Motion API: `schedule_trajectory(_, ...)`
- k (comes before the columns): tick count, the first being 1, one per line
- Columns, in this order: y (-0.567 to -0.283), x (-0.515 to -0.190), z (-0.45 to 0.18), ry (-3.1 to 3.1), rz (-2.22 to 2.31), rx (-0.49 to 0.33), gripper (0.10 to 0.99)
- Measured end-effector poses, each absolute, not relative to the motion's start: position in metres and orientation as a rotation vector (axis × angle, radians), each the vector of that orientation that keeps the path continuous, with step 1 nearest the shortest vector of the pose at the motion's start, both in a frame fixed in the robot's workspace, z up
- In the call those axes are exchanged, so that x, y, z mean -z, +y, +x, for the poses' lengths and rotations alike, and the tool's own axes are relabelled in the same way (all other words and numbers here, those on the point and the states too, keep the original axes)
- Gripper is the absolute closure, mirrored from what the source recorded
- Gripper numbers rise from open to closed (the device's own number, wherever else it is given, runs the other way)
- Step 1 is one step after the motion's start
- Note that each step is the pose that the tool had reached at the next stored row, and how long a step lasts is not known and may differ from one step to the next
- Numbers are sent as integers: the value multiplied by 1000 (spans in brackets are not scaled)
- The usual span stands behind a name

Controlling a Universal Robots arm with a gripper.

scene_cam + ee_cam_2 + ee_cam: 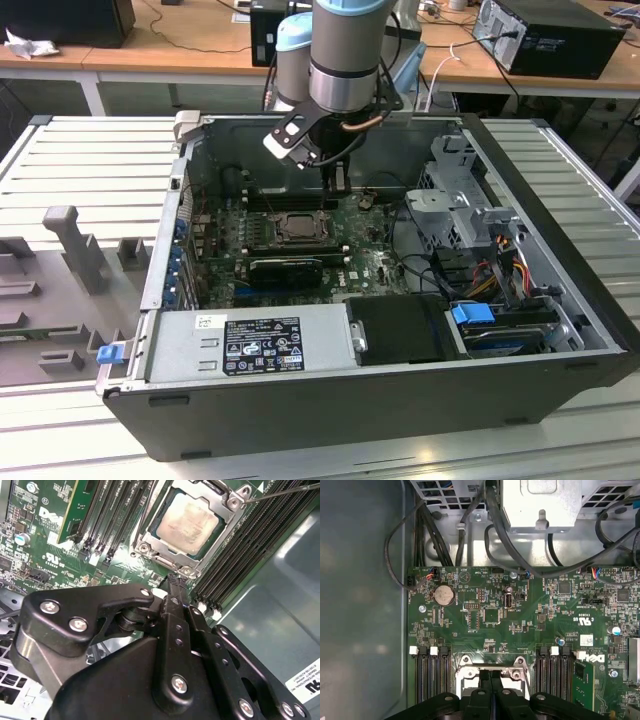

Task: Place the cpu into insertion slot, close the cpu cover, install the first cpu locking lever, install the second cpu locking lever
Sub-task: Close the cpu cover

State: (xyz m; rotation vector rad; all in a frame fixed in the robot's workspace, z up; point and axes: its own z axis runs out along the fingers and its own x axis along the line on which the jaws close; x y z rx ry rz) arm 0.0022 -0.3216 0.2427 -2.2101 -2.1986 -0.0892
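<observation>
Exterior view: arm [345,50] reaching down into the open computer case [350,415], gripper [338,186] hanging just over the motherboard [370,262], near one o'clock from the socket [262,232]. Chip [298,226] lying in that socket, dull metal top facing up. Power supply [250,340] at six o'clock, along the near wall.

Second wrist view: fingers [174,582] pressed together to a narrow tip, gripping nothing, just short of the edge of the cover [224,527]. Cover lying flat over the socket, chip [187,522] showing through its window. Thin lever [280,493] running out from one corner of the cover, across the memory slots [240,555]. Cannot tell whether latched.

First wrist view: gripper [491,687] closed right up, only a hairline seam between the fingers, empty, poised over the cover's edge between two banks of memory slots [430,680]. Coin battery [443,595] and black cables [510,545] beyond, further along the board.
</observation>
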Motion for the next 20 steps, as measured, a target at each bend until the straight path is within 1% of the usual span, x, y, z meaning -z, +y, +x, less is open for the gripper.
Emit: schedule_trajectory(20,-322,-241,-19,-2198,-2210,89,980)
